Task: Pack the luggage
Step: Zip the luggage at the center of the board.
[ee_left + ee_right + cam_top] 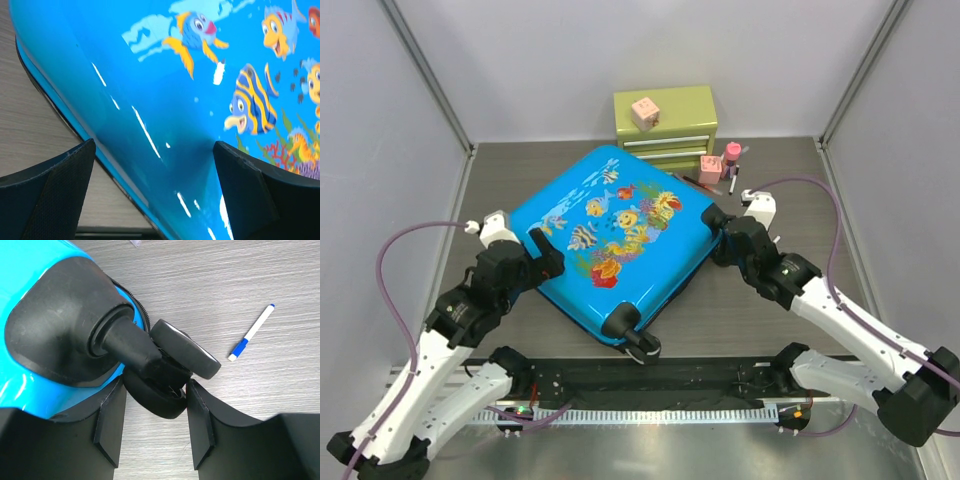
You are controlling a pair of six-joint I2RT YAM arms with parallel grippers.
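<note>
Luggage (610, 225) is closed and lies flat, printed shell up, on the table (500, 180), turned diagonal, about mid-table between my two arms. Fish-and-coral print faces the top camera. One black corner wheel (642, 343) points at my bases. My left gripper (545, 258) is at the case's left edge with jaws spread wide, nothing held. On the left wrist cam, one finger (55, 185) sits over bare table and the other over the blue shell, so the case edge runs through the gap. Can't tell whether either pad touches the shell. My right gripper (717, 222) is at the right-hand corner of the case. On the right wrist cam, it's clamped on the caster wheel (155, 402), jaws about half closed and a pad against each side of the lower disc. The wheel stem runs up into the black corner housing (50, 330), with blue shell behind it. A blue-and-white pen (251, 332) lies on the table near that wheel, apart from it. At the back edge is a green drawer chest (665, 125) with a pink cube (644, 112) on top. Just right of the chest are a second pink block (710, 168) and a pink bottle (732, 155), close to the case's far corner.
</note>
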